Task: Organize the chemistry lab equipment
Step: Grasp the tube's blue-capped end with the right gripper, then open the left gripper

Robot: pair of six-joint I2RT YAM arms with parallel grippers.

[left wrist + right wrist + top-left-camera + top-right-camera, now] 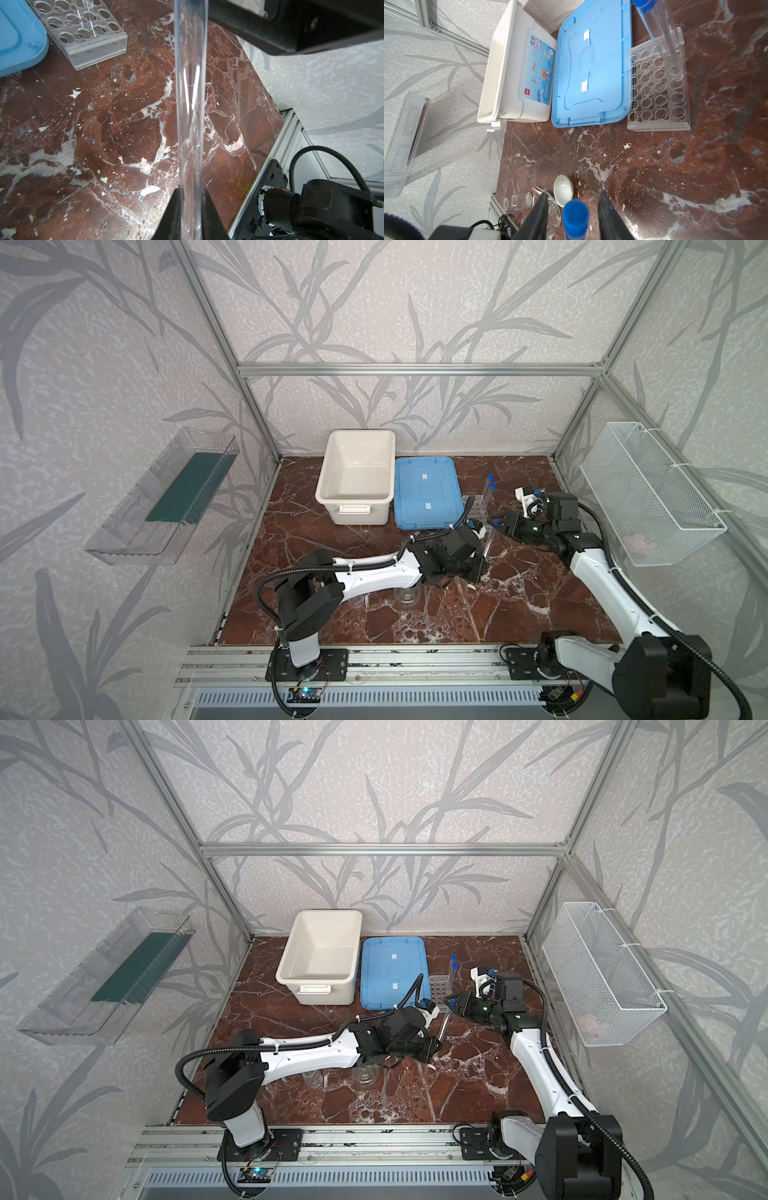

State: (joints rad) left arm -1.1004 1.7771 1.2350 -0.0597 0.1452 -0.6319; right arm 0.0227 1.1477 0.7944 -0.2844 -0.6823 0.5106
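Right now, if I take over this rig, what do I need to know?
Left gripper: shut on the third test tube, gripping its clear body.
Right gripper: open, jaws either side of that tube's blue cap, gaps both sides.
Done: two test tubes stand in the rack.
Left: rack the third tube; two glass vessels, white dish and tweezers lie loose on the table.
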